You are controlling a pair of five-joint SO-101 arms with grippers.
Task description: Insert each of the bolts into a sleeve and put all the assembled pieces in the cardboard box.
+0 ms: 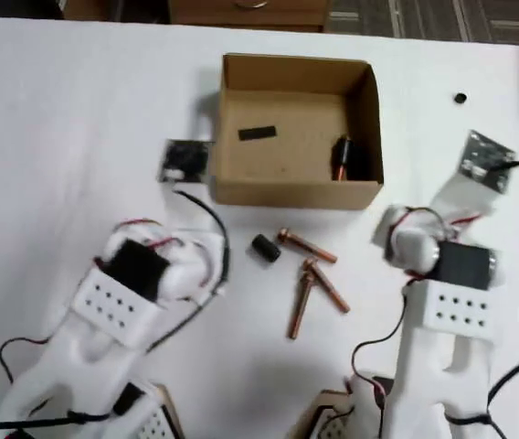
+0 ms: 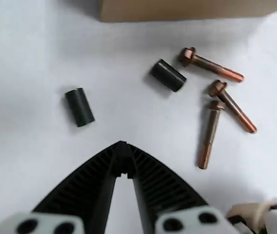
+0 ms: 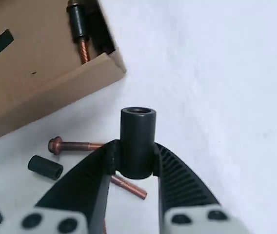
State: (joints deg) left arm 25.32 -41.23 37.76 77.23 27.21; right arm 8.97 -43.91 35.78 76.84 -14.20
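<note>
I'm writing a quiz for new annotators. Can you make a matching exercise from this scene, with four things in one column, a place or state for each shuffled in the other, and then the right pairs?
Things
1. assembled piece
2. loose bolts
3. right gripper
4. left gripper

Places or states
A. shut, holding nothing
B. lying on the table, outside the cardboard box
C. inside the cardboard box
D. shut on a sleeve

Pairs: 1-C, 2-B, 3-D, 4-A
</note>
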